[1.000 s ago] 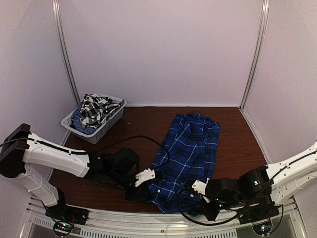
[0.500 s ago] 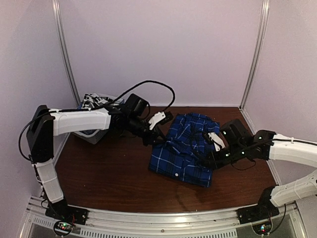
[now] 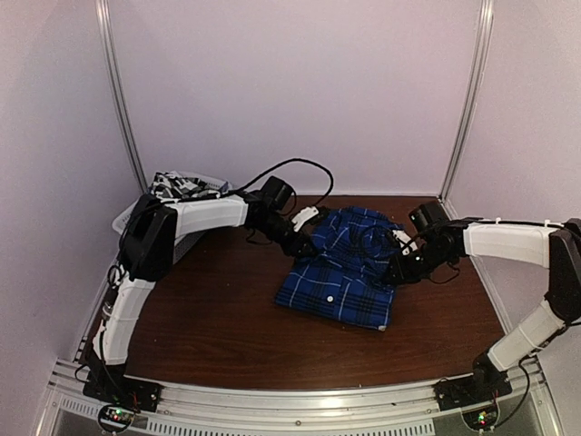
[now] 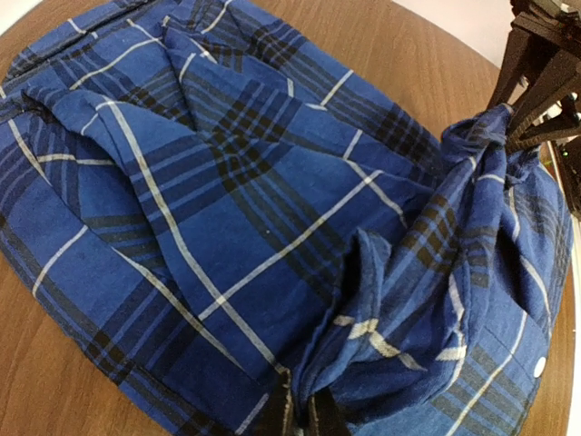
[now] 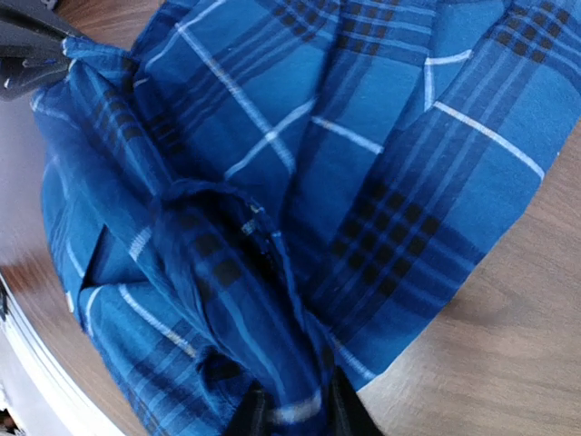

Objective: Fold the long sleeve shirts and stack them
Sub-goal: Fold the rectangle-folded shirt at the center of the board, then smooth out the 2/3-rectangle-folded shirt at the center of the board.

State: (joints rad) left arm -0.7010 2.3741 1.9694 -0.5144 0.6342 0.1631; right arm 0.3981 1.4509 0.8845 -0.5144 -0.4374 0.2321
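Starting at the near side, you have the blue shirt [image 3: 338, 289] lying in the middle of the desk [image 3: 209, 318], its near part flat with a clean folded edge facing the arms. Farther back, your left fingers [image 4: 320, 425] are pinched tight on a bunched wad of plaid at the shirt's far left, and your right fingers [image 5: 345, 418] are clamped on another wad at its right side. Between the two grips the cloth is rumpled and heaped, not laid smooth. To finish this fold well, I'd judge you should draw the grips apart a little until the held edge goes taut. Then lower both at the same rate until the cloth rests on the layer beneath, square it with the shirt's far edge, and only then let go. Releasing from height, or one side first, would likely leave a skewed, lumpy fold. Beyond, at the far left, the black-and-white shirt [image 3: 172, 186] waits in the basket [image 3: 119, 221], partly hidden behind the left arm.
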